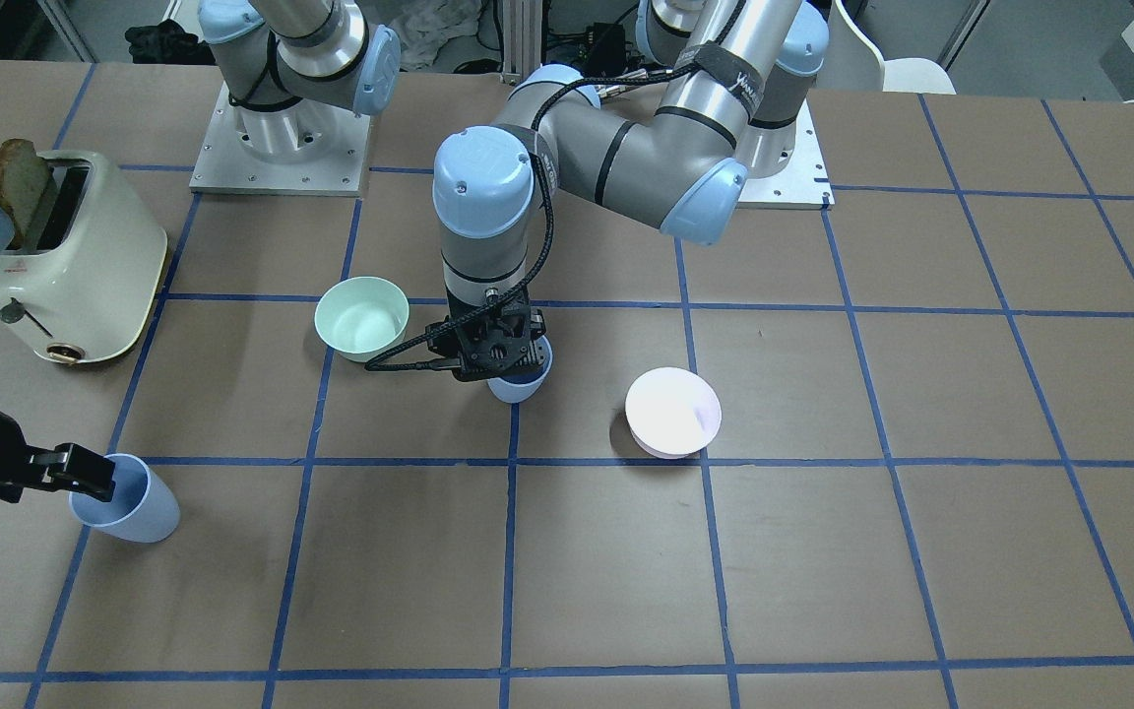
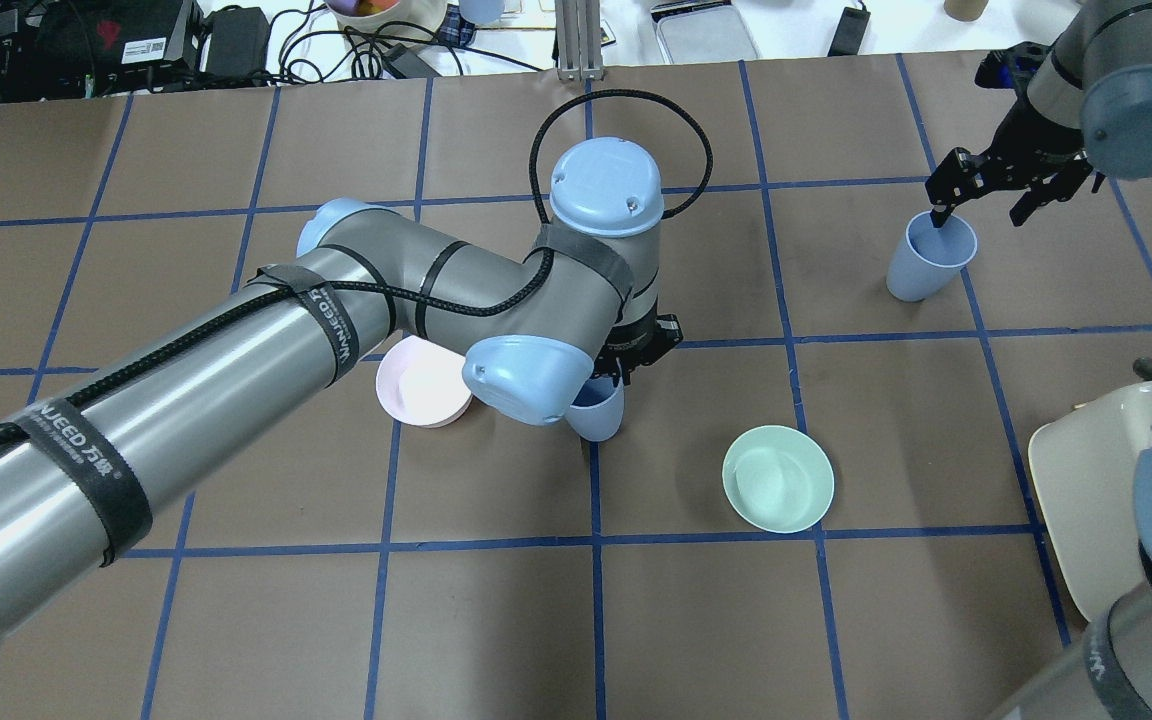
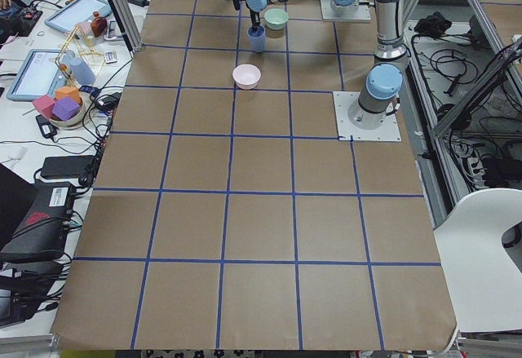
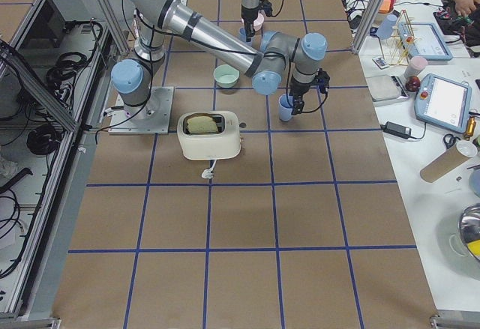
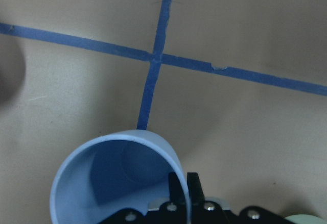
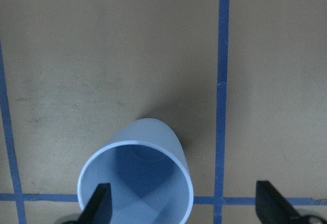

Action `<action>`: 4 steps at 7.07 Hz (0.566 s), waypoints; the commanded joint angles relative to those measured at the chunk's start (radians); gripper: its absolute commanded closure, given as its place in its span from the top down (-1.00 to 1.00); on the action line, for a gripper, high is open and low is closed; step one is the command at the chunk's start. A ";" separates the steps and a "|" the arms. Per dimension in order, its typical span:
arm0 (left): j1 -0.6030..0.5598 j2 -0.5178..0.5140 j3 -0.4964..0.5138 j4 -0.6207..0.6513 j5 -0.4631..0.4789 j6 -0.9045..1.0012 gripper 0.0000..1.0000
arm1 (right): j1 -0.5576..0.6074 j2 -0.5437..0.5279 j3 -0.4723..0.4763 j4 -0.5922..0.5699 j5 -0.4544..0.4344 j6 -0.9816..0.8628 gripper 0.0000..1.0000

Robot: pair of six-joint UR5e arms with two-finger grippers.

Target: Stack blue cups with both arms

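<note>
One blue cup (image 1: 520, 382) stands near the table's middle; it also shows in the overhead view (image 2: 598, 410). My left gripper (image 1: 498, 347) is over it, and in the left wrist view its fingers (image 5: 179, 191) are pinched on the near wall of the cup (image 5: 102, 183). I cannot tell whether that cup is off the table. The second blue cup (image 1: 134, 507) (image 2: 921, 260) stands far off on my right side. My right gripper (image 2: 981, 215) is open, with its fingers still above this cup's rim.
A mint-green bowl (image 1: 362, 315) (image 2: 778, 478) stands close to the middle cup on my right side. A pale pink bowl (image 1: 672, 412) (image 2: 421, 385) is on its other side, partly under my left arm. A cream toaster (image 1: 85, 266) with toast stands near my right arm.
</note>
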 commanded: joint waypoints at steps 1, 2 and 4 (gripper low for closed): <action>0.002 -0.008 -0.001 0.010 0.001 -0.009 0.99 | 0.000 0.007 0.000 -0.019 0.002 -0.003 1.00; 0.011 0.018 0.012 0.010 0.001 0.000 1.00 | 0.000 0.023 0.000 -0.024 -0.003 -0.004 1.00; 0.067 0.073 0.075 -0.058 -0.001 0.049 1.00 | -0.030 0.030 0.017 -0.022 -0.001 -0.006 1.00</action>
